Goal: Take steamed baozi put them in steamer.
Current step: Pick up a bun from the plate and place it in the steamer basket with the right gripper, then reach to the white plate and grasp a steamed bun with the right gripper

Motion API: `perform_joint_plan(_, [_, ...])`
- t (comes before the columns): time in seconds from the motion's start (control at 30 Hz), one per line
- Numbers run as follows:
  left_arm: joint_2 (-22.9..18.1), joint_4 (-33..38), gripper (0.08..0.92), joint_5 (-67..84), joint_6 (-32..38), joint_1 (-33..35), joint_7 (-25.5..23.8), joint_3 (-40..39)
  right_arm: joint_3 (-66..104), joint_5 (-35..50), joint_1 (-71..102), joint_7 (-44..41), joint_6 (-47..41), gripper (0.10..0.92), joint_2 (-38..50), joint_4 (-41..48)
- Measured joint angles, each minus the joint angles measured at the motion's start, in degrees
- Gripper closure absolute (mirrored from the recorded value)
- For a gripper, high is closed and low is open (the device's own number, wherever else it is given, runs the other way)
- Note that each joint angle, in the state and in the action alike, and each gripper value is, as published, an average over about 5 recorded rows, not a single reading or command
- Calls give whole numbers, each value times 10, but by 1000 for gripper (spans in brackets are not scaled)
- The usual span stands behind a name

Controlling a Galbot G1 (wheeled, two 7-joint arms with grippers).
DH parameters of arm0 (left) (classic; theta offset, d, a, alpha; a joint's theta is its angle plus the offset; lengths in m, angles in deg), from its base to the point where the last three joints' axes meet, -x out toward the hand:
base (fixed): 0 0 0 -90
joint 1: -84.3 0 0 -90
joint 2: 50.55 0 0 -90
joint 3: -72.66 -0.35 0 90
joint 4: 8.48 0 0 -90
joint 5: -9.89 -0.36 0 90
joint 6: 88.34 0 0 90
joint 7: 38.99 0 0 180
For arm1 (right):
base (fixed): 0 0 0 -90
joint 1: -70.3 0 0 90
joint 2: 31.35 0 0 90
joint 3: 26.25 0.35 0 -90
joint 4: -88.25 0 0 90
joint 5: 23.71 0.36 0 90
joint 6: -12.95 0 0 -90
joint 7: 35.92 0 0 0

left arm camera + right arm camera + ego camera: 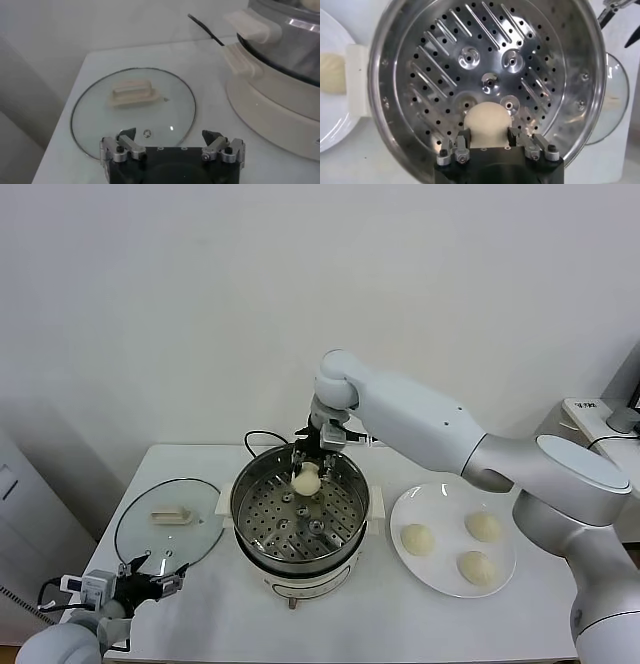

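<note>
Right pincer (308, 466) sits inside the steamer (300, 509) at frame centre, near the far rim, fingers (464, 142) flanking one baozi (306, 478) and touching its sides; whether they pinch it I cannot tell. Three baozi (417, 538) lie on the white plate (452, 539), centre right. Left pincer (150, 575), lower left, hovers spread and empty over the bench (400, 614) by the glass lid (168, 522).
</note>
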Motion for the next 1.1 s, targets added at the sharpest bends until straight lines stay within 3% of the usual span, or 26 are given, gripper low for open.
perform_joint_plan(0.23, [0,1,177,0,1,2,0,1,5,-16,5,12,0,263,1,-2])
perform_joint_plan(0.33, [0,2,177,0,1,3,0,3,4,-11,0,15,0,214,4,-5])
perform_joint_plan(0.57, [0,5,177,0,1,7,0,5,-14,47,-34,8,0,203,28,-15])
perform_joint_plan(1.1, [4,11,177,1,-1,1,0,4,-191,331,-184,-34,-34,203,182,-38])
